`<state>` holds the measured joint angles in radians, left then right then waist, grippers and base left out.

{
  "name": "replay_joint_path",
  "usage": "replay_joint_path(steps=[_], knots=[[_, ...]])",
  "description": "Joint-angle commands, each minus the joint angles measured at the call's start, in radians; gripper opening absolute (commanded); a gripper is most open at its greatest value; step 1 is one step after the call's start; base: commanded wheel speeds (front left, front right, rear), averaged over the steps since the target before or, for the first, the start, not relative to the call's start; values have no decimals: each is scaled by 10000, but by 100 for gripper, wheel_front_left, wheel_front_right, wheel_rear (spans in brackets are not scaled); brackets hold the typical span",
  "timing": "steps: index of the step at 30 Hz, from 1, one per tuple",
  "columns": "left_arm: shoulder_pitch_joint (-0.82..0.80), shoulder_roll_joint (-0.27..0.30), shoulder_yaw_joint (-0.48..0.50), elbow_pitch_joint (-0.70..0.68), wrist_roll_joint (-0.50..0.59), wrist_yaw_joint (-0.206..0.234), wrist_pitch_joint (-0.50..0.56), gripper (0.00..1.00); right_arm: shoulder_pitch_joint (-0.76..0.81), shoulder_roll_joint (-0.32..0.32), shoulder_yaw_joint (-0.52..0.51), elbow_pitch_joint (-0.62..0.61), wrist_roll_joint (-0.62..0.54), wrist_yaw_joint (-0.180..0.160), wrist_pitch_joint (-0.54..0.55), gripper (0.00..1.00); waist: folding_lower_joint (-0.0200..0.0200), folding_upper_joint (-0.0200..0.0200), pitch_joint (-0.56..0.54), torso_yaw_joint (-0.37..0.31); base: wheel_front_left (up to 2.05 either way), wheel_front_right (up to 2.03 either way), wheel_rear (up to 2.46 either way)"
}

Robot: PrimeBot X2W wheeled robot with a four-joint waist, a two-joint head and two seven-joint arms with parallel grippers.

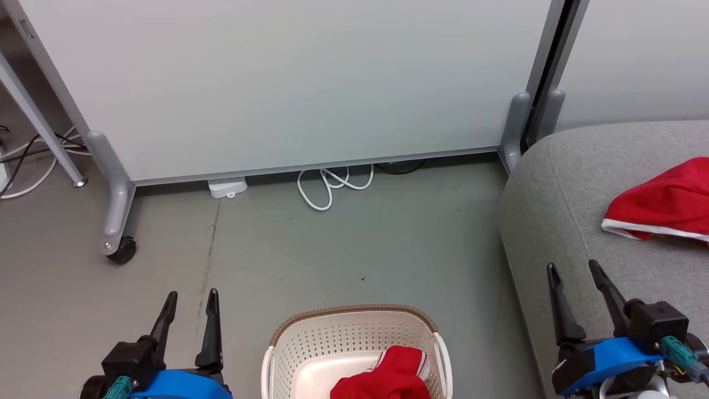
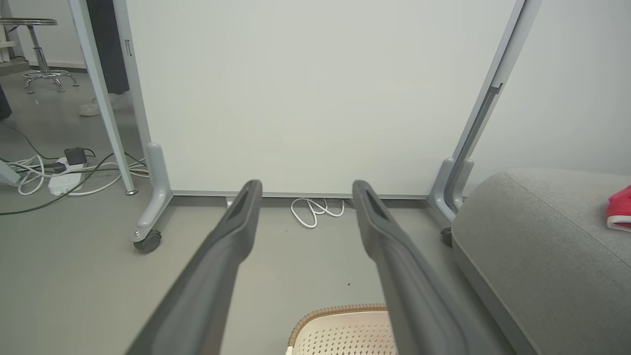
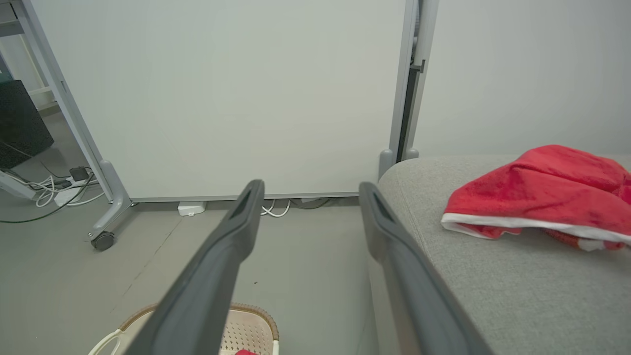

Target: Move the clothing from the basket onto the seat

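Below me on the floor, the basket is sitting between my two end effectors, with one red garment lying bunched in its right half, too crumpled for me to be reading an axis. On the grey seat the other red garment is lying with its long axis running left to right, white-striped hem facing me. The left end effector is hovering left of the basket, fingers apart and empty. The right end effector, also spread and empty, is hovering at the seat's left edge, that garment lying beyond and right of its tips.
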<state>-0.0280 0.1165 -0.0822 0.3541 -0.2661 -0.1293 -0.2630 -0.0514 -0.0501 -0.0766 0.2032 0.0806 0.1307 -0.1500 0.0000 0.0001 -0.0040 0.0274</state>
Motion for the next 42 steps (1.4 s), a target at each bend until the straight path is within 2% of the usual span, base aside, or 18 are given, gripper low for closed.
replay_joint_path(steps=[1,13,22,29,42], knots=[[-110,3,-16,17,-12,-4,-27,100,164,-7,-13,-69,-17,2,29,100,0,-1,11,-12,0,0,0],[-379,53,-201,105,-127,-5,-27,100,19,-6,114,-205,95,2,168,100,0,-1,380,-194,0,0,0],[-1071,114,-1018,712,-310,-5,-25,100,-376,-6,361,-445,216,2,168,100,0,-1,1478,-697,0,0,0],[-2176,106,-2023,1851,-614,-5,-27,100,-885,-5,614,-752,318,2,84,100,0,-1,2898,-1410,0,0,0],[-4805,293,-4336,5074,-1274,-2,70,100,-1771,-3,1268,-1034,725,3,-341,100,0,-1,5501,-2609,0,0,0]])
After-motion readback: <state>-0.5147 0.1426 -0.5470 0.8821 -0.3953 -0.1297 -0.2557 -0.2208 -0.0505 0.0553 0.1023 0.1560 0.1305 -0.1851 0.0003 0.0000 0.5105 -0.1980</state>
